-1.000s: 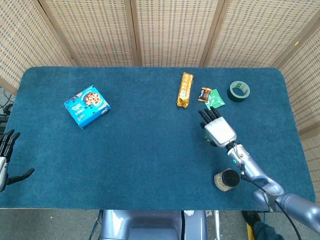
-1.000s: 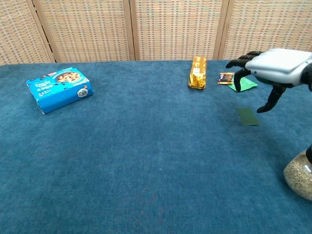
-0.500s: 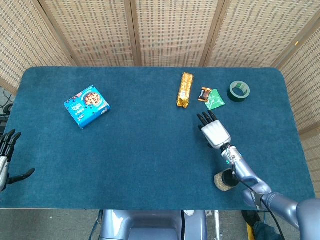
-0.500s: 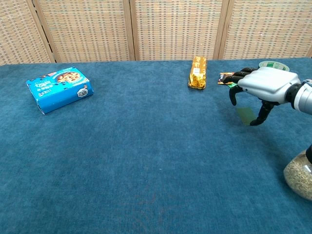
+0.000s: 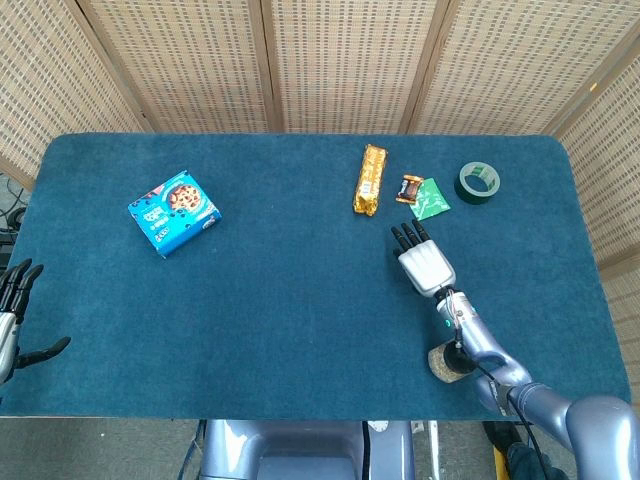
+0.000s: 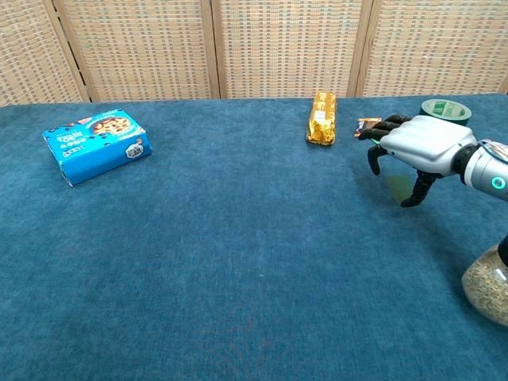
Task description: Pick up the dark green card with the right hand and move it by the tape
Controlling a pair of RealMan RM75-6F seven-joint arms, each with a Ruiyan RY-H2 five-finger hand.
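The dark green card (image 6: 398, 187) lies flat on the blue cloth; in the chest view only its left part shows under my right hand (image 6: 417, 147). That hand hovers just over the card with fingers spread and curved downward, its thumb tip beside the card's near edge, holding nothing. In the head view my right hand (image 5: 423, 262) covers the card completely. The dark green tape roll (image 5: 478, 182) sits at the back right, also seen as the tape roll (image 6: 444, 109) behind the hand. My left hand (image 5: 12, 318) stays open at the table's near left edge.
A light green packet (image 5: 432, 198) and a small brown candy (image 5: 409, 188) lie left of the tape. A gold bar (image 5: 370, 179) lies further left, a blue cookie box (image 5: 174, 212) far left. A round cork-coloured cup (image 5: 452, 362) stands by my right forearm.
My right hand has come down and shifted slightly left, from well above the card to just over it, now hiding most of it. The left hand has not moved.
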